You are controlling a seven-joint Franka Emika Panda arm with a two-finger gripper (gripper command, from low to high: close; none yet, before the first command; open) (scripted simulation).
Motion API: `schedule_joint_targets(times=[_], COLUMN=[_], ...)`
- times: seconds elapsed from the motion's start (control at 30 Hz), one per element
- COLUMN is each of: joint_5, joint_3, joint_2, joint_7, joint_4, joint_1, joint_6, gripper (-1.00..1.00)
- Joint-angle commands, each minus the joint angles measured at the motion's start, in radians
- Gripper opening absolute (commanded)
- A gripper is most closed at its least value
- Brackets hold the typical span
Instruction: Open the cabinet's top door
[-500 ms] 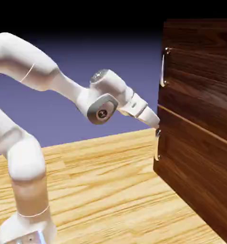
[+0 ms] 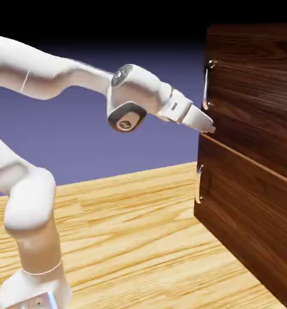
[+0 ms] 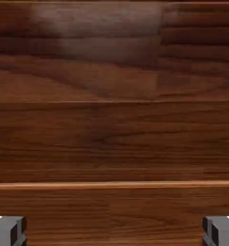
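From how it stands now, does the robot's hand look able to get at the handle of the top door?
Probably yes: the hand is open, just below the top door's handle, and nothing visible blocks the way up, though the hand view shows no handle.

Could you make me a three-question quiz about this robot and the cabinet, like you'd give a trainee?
1. Are the fingers of the gripper spread apart or closed together?
2. True or false: the top door of the cabinet stands wide open.
3. Fill in the blank: the upper handle and lower handle are both mounted ______ (upright or sideways).

Key: 1. Spread apart. 2. False; it is shut. 3. Upright.
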Motion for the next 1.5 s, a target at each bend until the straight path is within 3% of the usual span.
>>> schedule_joint_targets(times=[0.0,1.47], joint_5=[0.044,1.957], joint_3=[0.016,0.737], joint_2=[-0.004,-0.17], joint_7=[-0.032,-1.45], joint_4=[0.011,0.474], joint_1=[-0.015,-0.676], joint_6=[0.0,0.002], gripper=[0.0,0.0])
